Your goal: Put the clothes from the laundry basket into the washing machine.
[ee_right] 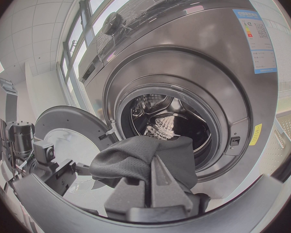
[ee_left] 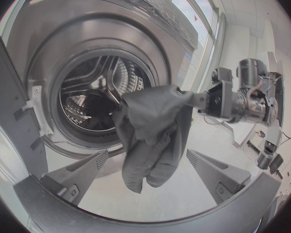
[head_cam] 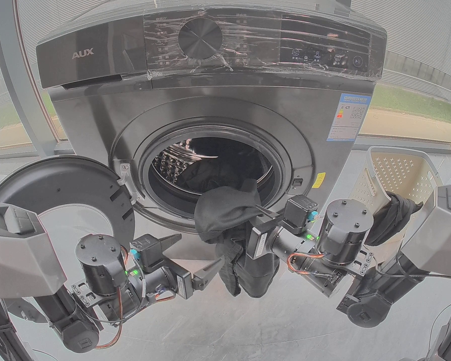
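The washing machine stands straight ahead with its round door swung open to the left. A dark grey garment hangs at the lower lip of the drum opening, trailing down toward the floor. My right gripper is shut on its right side, as the right wrist view confirms: right gripper, garment. My left gripper is open, low and left of the garment, not touching it. In the left wrist view the garment hangs beyond the spread fingers. More dark cloth lies inside the drum.
A cream perforated laundry basket stands to the right of the machine, with dark cloth draped over its near rim. The open door takes up the space on the left. Bare pale floor lies below the garment.
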